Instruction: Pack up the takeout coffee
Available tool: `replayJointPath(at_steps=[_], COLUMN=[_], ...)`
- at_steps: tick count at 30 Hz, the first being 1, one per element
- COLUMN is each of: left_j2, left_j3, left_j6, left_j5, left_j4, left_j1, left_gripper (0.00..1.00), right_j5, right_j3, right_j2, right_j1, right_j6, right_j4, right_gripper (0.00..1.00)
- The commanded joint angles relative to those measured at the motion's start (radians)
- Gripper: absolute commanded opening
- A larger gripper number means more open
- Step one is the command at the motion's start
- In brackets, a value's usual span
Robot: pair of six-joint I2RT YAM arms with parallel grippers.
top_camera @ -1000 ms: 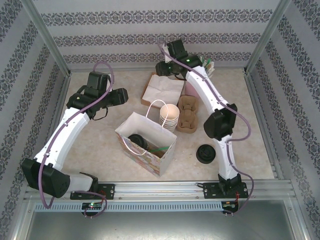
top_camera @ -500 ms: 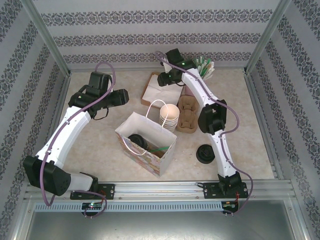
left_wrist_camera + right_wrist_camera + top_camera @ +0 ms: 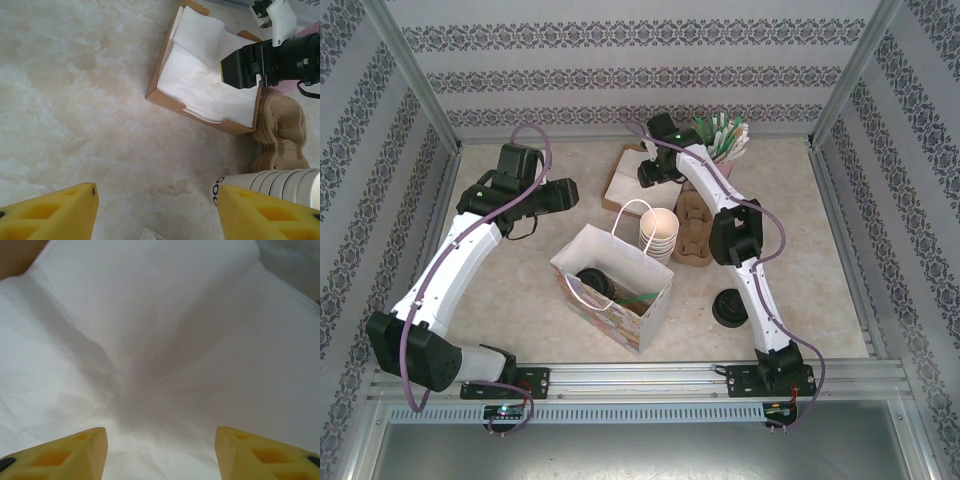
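Observation:
The takeout coffee [image 3: 592,284], a cup with a black lid, lies inside the open paper bag [image 3: 620,310] at the table's middle. My left gripper [image 3: 568,192] hovers left of the bag and behind it. In the left wrist view it [image 3: 157,200] is open over bare table with nothing between its yellow fingers [image 3: 55,210]. My right gripper [image 3: 648,170] hangs over the napkin box [image 3: 638,185] at the back. Seen from the right wrist, it [image 3: 160,440] is open just above the white napkins [image 3: 160,330], apart from them.
A stack of lidless cream cups [image 3: 658,232] leans right behind the bag, with brown pulp cup carriers [image 3: 695,228] next to it. Loose black lids [image 3: 731,307] sit near the right arm. A pink holder of sticks [image 3: 725,140] stands at the back wall.
The right arm came down toward the napkins in the box, and its jaws widened a little. The left arm stayed still.

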Motion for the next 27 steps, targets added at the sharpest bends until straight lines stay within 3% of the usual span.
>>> replayJointPath(at_steps=[1,4,9,17,27], left_j2=[-0.027,-0.033,-0.051,-0.101,-0.203], left_j3=[0.014,0.011,0.009,0.003,-0.046], left_j6=[-0.003,-0.003,-0.002,0.004,0.126], left_j5=[0.015,0.015,0.014,0.011,0.105], left_j4=[-0.027,-0.027,-0.029,-0.028,0.140], left_j1=[-0.002,-0.003,-0.002,-0.002,-0.003], left_gripper=[0.65,0.65,0.65,0.65,0.65], right_j5=[0.030,0.032,0.034,0.002,-0.054], right_j3=[0.027,0.028,0.042,0.058,0.078], right_j2=[0.034,0.046,0.026,-0.141,-0.366], right_j1=[0.001,0.002,0.004,0.009,0.036], right_j6=[-0.008,-0.004,0.007,0.042,0.061], right_j4=[-0.046,-0.049,-0.051,-0.015,0.013], right_gripper=[0.57,0.50,0.25,0.00,0.00])
